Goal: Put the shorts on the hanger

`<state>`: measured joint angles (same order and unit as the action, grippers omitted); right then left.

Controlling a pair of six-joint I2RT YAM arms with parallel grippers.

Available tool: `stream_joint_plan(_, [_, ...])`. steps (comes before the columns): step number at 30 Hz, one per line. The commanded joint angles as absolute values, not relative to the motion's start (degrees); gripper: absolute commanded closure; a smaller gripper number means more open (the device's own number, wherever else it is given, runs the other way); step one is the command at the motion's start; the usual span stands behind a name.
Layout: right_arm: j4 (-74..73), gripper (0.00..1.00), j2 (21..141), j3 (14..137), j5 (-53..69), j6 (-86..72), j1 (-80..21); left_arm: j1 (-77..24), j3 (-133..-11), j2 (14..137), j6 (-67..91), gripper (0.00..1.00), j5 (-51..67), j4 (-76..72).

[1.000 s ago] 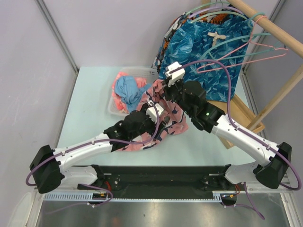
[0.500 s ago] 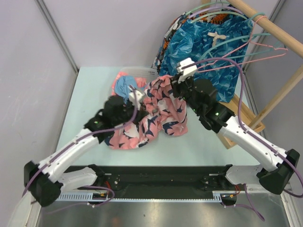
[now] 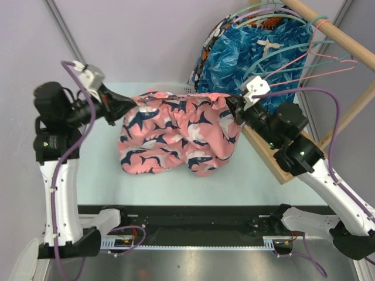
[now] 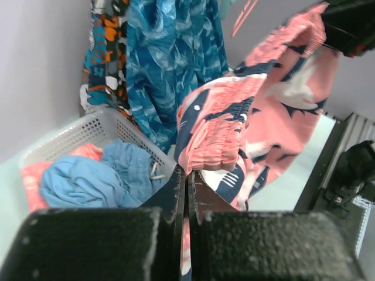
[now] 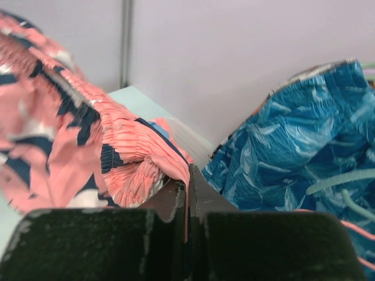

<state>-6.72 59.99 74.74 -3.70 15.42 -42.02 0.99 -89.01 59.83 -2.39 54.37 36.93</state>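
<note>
Top cam overhead from near side, angled down; wrist cams tight on shorts [image 3: 176, 134] (all three share them).

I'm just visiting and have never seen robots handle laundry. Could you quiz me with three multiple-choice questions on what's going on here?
1. How are the shorts held?
A. folded in a pile
B. stretched out by the waistband
C. rolled into a ball

2. How many grippers hold them?
A. none
B. one
C. two

3. Where is the pink hanger?
A. on the wooden rail
B. on the floor
C. threaded through the shorts

Answers:
1 B: the gathered waistband runs in a line between the two arms, with the legs hanging below.
2 C: the left gripper and the right gripper each pinch one end of the waistband.
3 A: it hangs from the rail with the other hangers, apart from the shorts.
</note>
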Motion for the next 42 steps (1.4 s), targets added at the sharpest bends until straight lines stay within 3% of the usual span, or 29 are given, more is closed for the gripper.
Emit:
stream_joint_plan(1, [-12.8,1.00,53.8,79.9,3.5,20.7,-41.3,11.5,-97.5,64.5,-0.7,1.00,74.6,45.5])
stream_joint_plan(6, [-28.7,1.00,51.8,84.0,16.6,20.4,-41.1,12.0,-102.8,64.9,-8.4,1.00,74.5,58.5])
stream_joint_plan(14, [-37.2,1.00,58.0,81.1,29.1,10.2,-31.2,12.2,-87.6,62.8,-14.1,1.00,55.9,62.8])
stream_joint_plan(22, [-33.2,1.00,72.2,77.3,33.4,14.7,-27.9,9.8,-72.3,60.7,-18.4,1.00,37.8,60.3])
stream_joint_plan(32, [-19.9,1.00,87.5,76.6,29.5,17.2,-27.8,5.9,-61.8,66.8,-14.9,1.00,31.2,43.6])
stream_joint_plan(39, [-13.1,0.83,93.1,76.5,23.0,17.5,-27.8,5.6,-62.9,77.6,-10.5,1.00,31.4,35.0])
stream_joint_plan(41, [-14.1,0.71,93.7,76.6,21.7,18.5,-27.9,5.5,-63.3,79.9,-10.2,1.00,32.0,33.8])
stream_joint_plan(42, [-14.7,0.58,93.8,76.5,21.4,18.8,-27.8,5.4,-63.3,80.4,-10.3,0.99,32.3,33.8])
